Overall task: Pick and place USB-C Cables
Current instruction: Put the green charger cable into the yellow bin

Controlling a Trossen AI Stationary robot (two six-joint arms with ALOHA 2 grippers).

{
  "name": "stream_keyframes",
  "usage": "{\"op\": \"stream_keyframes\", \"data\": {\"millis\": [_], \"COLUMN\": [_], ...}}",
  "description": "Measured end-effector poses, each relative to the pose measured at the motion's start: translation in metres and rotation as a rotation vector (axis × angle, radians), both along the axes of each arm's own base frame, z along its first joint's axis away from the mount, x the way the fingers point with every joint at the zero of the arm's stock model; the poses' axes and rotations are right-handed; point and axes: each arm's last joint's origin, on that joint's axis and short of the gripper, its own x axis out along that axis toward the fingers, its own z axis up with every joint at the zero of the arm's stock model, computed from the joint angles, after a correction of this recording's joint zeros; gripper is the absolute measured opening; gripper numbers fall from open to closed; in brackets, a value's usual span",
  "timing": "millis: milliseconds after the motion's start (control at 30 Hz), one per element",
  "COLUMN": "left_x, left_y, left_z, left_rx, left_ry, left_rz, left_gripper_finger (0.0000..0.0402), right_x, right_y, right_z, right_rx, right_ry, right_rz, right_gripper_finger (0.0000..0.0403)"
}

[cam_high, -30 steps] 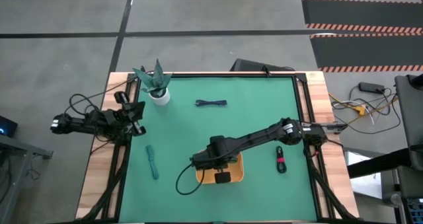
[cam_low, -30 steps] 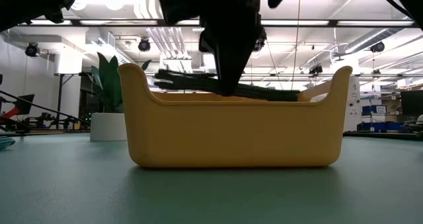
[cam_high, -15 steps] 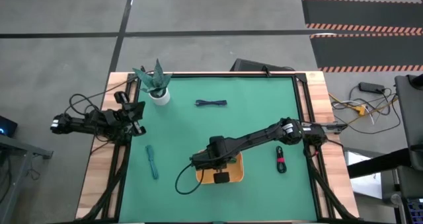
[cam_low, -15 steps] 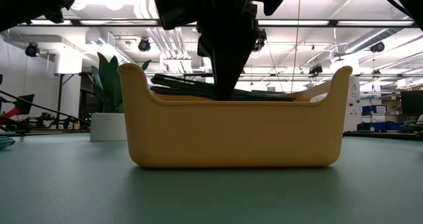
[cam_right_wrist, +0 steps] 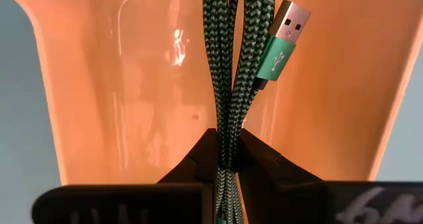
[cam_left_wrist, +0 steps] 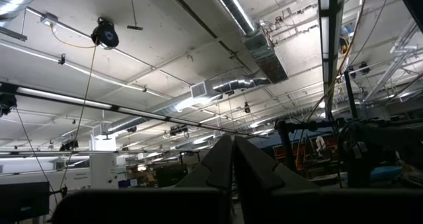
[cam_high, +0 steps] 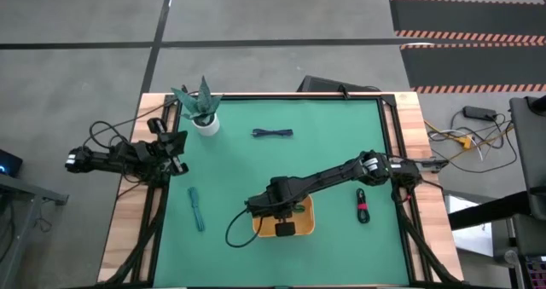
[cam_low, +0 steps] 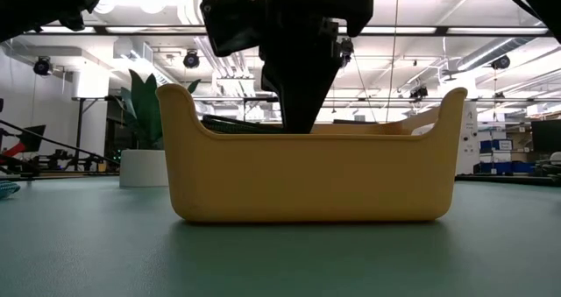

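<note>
My right gripper [cam_high: 277,210] reaches from the table's right side down into the orange tray [cam_high: 305,225] and is shut on the green cable bundle [cam_right_wrist: 228,65]. In the low view it [cam_low: 298,113] dips behind the tray's wall [cam_low: 307,179]. Only a strip of the green cable [cam_low: 237,122] shows above the rim. The dark blue bundle [cam_high: 273,133] lies flat on the mat toward the far edge, and so do the teal one [cam_high: 196,209] left of the tray and the black, red-banded one [cam_high: 363,205] right of it. My left gripper [cam_high: 175,144] waits shut at the table's left edge. My right gripper pinches the green bundle partway along its length [cam_right_wrist: 227,154] between its two fingers [cam_right_wrist: 198,159], several strands together. It comes from above, pointing down into the tray. The bundle lies level, its silver plug end [cam_right_wrist: 285,26] ahead of the fingers. The tray wall hides whether it rests on the floor.
A potted plant in a white pot [cam_high: 203,112] stands at the far left corner of the mat. A loose black arm wire [cam_high: 232,231] loops on the mat left of the tray. The dark blue bundle lies on the green mat [cam_high: 333,144] between the tray and the far edge.
My right gripper has moved down into the tray. The green bundle, first level above the rim, has sunk with it until only a strip shows over the tray's edge.
</note>
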Motion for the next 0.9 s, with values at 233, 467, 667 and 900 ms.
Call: {"op": "stream_keyframes", "data": {"millis": [233, 467, 667, 900], "left_x": [0.000, 0.000, 0.000, 0.000], "left_y": [0.000, 0.000, 0.000, 0.000], "left_z": [0.000, 0.000, 0.000, 0.000], "left_rx": [0.000, 0.000, 0.000, 0.000], "left_ry": [0.000, 0.000, 0.000, 0.000], "left_rz": [0.000, 0.000, 0.000, -0.001], "left_gripper_finger": [0.0000, 0.0000, 0.0000, 0.0000], "right_x": [0.000, 0.000, -0.001, 0.000], "right_y": [-0.001, -0.002, -0.004, -0.006], "right_z": [-0.003, -0.008, -0.011, -0.013], "right_rx": [0.000, 0.003, 0.027, 0.027], "right_ry": [0.006, 0.010, 0.023, 0.021], "right_rz": [-0.014, -0.014, -0.020, -0.026], "right_gripper_finger": [0.0027, 0.0027, 0.0027, 0.0027]}}
